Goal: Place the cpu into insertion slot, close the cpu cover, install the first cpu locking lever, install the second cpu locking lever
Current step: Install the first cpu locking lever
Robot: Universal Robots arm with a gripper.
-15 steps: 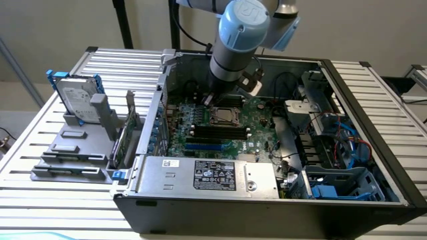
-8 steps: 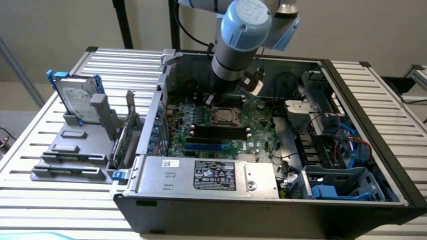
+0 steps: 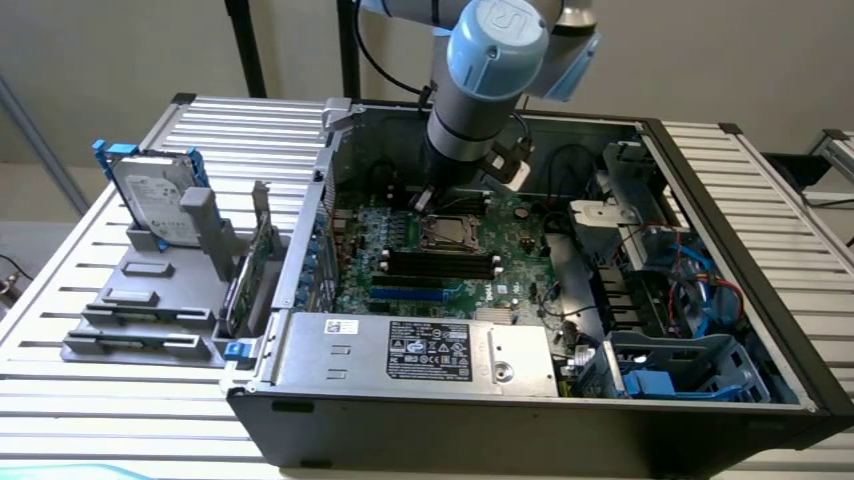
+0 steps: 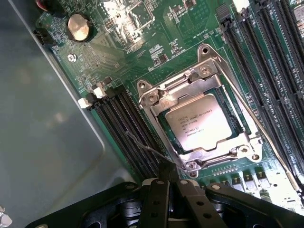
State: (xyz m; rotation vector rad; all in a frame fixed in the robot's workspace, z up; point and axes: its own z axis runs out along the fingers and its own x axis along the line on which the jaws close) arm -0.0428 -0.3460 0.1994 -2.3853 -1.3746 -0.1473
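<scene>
Gripper [image 4: 168, 183] jaws pinched fully together, holding nothing I can make out; fingertips sit just beside the socket's near corner, at a thin wire lever [image 4: 147, 148] running along that side.

CPU [image 4: 202, 121] is already seated in the insertion slot [image 4: 247, 130], cover [image 4: 190, 88] down flat around it, chip top showing through the window.

So we're at the lever stage, my read. A second long lever [image 4: 256, 118] lies along the far side of the socket; can't tell if either is hooked.

Next move needs a firm sideways-and-down push on thin springy wire: slip risk.

Beyond: memory slots [image 4: 266, 61], green board [image 4: 166, 28].
</scene>
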